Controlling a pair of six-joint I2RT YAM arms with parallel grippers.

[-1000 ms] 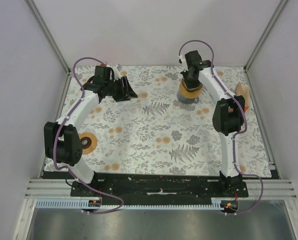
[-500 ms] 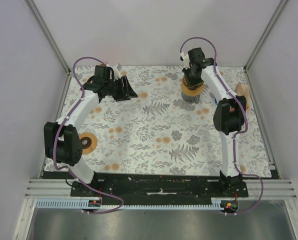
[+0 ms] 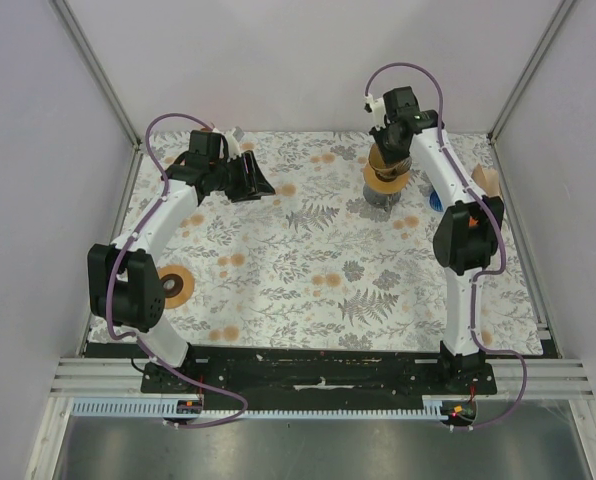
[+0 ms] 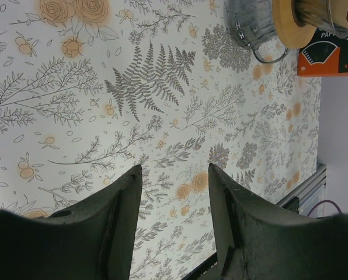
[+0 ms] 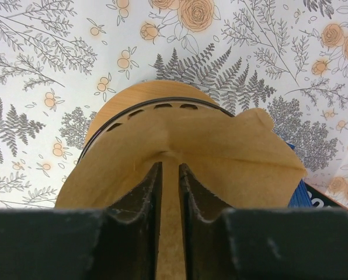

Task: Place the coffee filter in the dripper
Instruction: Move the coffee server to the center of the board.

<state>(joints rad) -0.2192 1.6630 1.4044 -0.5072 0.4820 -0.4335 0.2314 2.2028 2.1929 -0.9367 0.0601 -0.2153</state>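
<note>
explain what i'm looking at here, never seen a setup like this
Two robot arms are bolted at a table's near edge. One picture looks down from above; the other two come from a camera on each wrist. On the floral cloth a dripper stands on a glass mug, with a brown paper coffee filter in it. The right arm's fingers hang over the filter, slightly apart. The left arm's fingers are open and empty over bare cloth. A round brown disc lies near the left arm.
</note>
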